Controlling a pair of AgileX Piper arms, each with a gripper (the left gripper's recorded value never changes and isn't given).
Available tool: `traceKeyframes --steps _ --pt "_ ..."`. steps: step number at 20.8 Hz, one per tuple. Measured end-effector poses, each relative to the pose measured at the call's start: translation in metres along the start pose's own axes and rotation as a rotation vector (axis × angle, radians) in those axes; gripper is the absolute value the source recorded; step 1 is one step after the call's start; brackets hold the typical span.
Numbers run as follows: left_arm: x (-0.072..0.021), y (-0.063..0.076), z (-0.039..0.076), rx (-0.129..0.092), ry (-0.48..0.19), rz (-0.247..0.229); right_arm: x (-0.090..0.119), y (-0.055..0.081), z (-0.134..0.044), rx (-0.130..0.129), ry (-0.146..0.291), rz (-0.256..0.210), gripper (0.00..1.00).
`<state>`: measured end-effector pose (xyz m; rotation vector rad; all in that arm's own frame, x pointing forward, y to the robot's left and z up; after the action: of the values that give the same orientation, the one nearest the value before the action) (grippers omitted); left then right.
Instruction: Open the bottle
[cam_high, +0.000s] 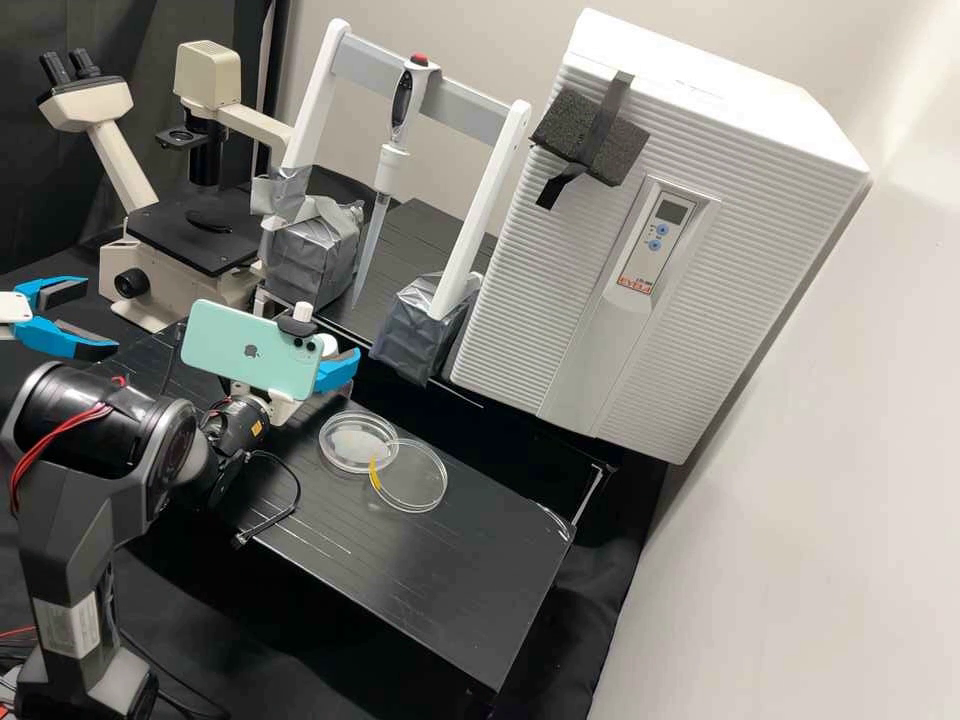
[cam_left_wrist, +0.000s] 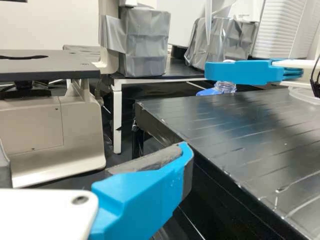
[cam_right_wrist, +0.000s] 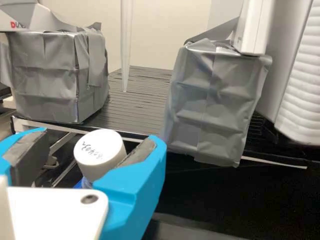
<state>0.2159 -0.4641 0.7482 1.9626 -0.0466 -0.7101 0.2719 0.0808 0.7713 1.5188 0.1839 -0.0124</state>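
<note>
A small clear bottle with a white cap (cam_right_wrist: 98, 150) stands upright between the blue fingers of my right gripper (cam_right_wrist: 92, 147). One pad touches the cap and a gap shows on the other side, so the gripper is open around it. In the high view the right gripper (cam_high: 335, 362) sits at the back left of the black bench (cam_high: 430, 570), and the bottle cap (cam_high: 326, 346) peeks out beside a mint phone (cam_high: 250, 348) mounted on that arm. My left gripper (cam_high: 100, 318) hangs open and holds nothing, off the bench's left edge. From the left wrist view the bottle (cam_left_wrist: 221, 88) shows under a far blue finger.
Two clear petri dishes (cam_high: 358, 440) (cam_high: 410, 475) lie mid-bench. A microscope (cam_high: 170, 250) stands at the left. Behind the bottle are a pipette (cam_high: 385, 180) on a white stand with grey taped feet (cam_right_wrist: 215, 100). A white ribbed machine (cam_high: 650, 230) is at the right. A cable (cam_high: 270, 510) trails on the bench.
</note>
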Motion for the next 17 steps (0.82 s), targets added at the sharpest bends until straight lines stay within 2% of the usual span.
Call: traceKeyframes --steps 4,8,17 --pt "0.0 0.0 0.0 0.002 0.0 0.0 -0.0001 -0.001 -0.0011 0.001 0.004 -0.003 0.0" --pt "0.0 0.0 0.0 0.016 0.0 0.0 -0.0002 -0.0013 -0.0014 0.001 0.004 -0.004 0.0" --pt "0.0 0.0003 -0.0005 0.014 0.005 0.003 0.0013 -0.0028 0.0004 0.003 -0.005 -0.007 0.0"
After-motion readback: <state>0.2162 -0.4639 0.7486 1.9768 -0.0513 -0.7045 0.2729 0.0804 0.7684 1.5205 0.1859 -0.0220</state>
